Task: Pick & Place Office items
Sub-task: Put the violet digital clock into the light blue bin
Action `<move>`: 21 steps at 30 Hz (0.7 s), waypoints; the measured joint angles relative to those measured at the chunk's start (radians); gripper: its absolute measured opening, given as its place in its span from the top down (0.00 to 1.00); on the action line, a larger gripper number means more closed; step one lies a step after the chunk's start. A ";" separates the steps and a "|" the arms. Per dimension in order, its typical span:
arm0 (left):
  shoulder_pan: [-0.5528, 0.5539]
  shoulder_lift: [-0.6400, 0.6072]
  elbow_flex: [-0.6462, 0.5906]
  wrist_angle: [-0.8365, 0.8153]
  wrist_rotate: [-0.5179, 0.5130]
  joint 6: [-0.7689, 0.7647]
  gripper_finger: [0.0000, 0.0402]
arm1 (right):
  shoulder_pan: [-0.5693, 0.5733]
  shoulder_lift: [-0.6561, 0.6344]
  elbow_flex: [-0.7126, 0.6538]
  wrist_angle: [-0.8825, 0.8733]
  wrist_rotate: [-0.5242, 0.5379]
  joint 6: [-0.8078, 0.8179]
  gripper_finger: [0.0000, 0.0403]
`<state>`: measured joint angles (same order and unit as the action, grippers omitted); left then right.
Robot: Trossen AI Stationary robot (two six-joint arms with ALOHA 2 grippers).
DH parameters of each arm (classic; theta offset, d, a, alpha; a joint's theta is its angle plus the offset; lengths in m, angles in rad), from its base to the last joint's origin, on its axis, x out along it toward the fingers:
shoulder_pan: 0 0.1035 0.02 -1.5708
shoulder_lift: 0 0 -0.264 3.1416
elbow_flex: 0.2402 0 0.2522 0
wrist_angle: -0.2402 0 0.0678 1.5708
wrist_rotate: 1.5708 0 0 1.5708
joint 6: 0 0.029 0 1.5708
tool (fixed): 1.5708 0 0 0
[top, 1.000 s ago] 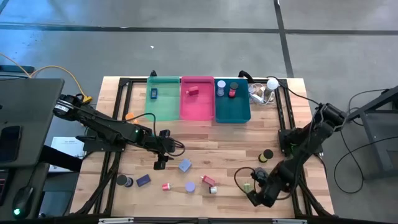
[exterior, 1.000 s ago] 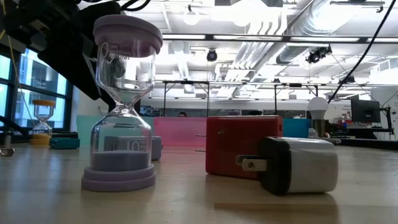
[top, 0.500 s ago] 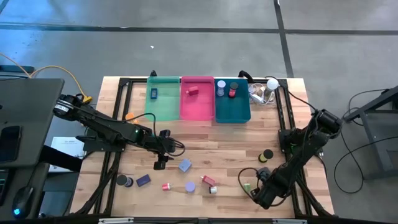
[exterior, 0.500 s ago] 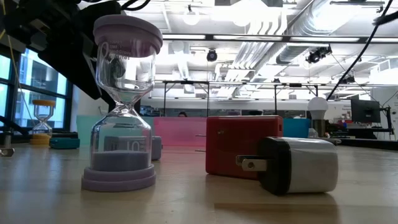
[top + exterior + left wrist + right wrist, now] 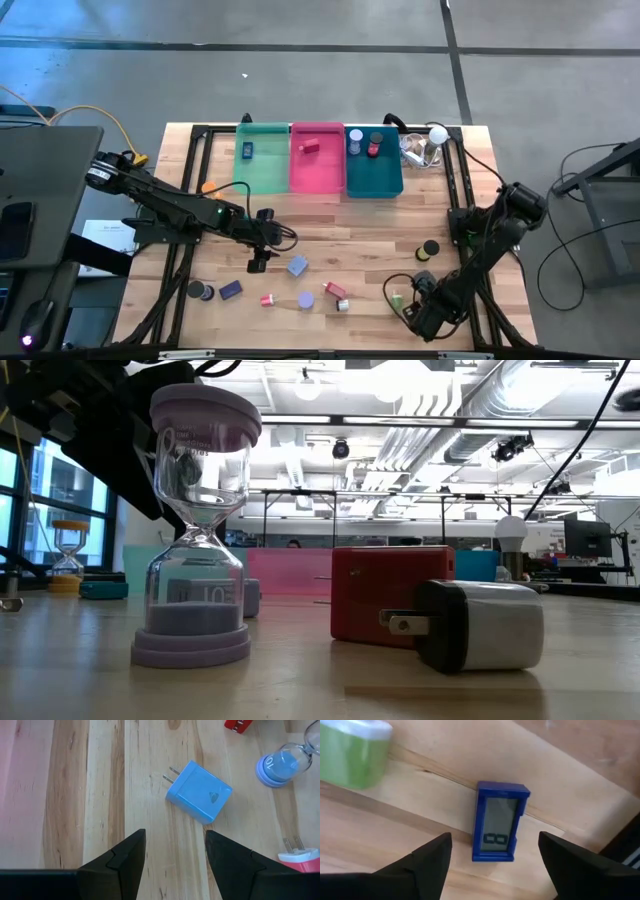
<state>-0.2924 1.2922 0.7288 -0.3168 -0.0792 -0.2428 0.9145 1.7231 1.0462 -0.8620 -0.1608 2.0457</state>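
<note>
Office items are sitting scattered across the front half of the wooden slatted table point(image 5: 340, 225): a light blue plug-in charger block point(image 5: 297, 266), a dark navy block point(image 5: 231, 290), a lavender-capped clear sand timer point(image 5: 305, 300), a red charger block point(image 5: 333, 290), a white-and-black plug adapter point(image 5: 342, 305), a small red-and-white block point(image 5: 267, 299), a dark round sand timer and a yellow-and-black sand timer. More are lying in the green bin point(image 5: 261, 158), pink bin point(image 5: 317, 157) and teal bin point(image 5: 374, 160) at the back edge. Left gripper point(image 5: 175, 855) is hovering over bare wood near table centre, fingers standing apart with nothing between them, the light blue charger point(image 5: 199, 792) lying just ahead, prongs pointing away from a blue-based timer point(image 5: 280, 764). Right gripper point(image 5: 495, 865) is hanging low at the front right corner, fingers spread wide and not touching anything, straddling a small blue rectangular digital timer with grey screen point(image 5: 499, 821) lying flat on the wood; a green-and-white plug charger is sitting near it. In the low view the lavender timer point(image 5: 198, 525) is standing upright, the red block point(image 5: 385, 593) just beside the white-and-black adapter point(image 5: 480, 625) on its side.
</note>
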 joint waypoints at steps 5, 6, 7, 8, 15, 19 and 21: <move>0.000 0.000 0.000 0.000 0.000 0.000 0.50 | 0.009 0.038 0.000 0.004 0.024 -0.008 0.31; 0.000 0.000 0.000 0.000 0.000 0.000 0.50 | 0.008 0.045 0.000 0.003 0.026 -0.009 0.32; 0.000 0.000 0.000 0.000 0.000 0.000 0.50 | 0.008 0.051 0.000 0.003 0.023 -0.014 0.32; 0.000 0.000 0.000 0.000 0.000 0.000 0.50 | 0.008 0.059 0.000 0.003 0.023 -0.022 0.32; 0.000 0.000 0.000 0.004 0.000 0.000 0.50 | 0.008 0.092 0.004 0.014 0.019 -0.061 0.32; 0.000 0.000 0.000 0.007 0.000 0.000 0.50 | 0.008 0.093 0.004 0.019 0.028 -0.079 0.40; 0.000 0.000 0.000 0.008 0.000 0.000 0.50 | 0.008 0.094 0.004 0.023 0.032 -0.084 0.48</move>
<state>-0.2924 1.2922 0.7288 -0.3092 -0.0793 -0.2430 0.9222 1.8172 1.0500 -0.8390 -0.1286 1.9614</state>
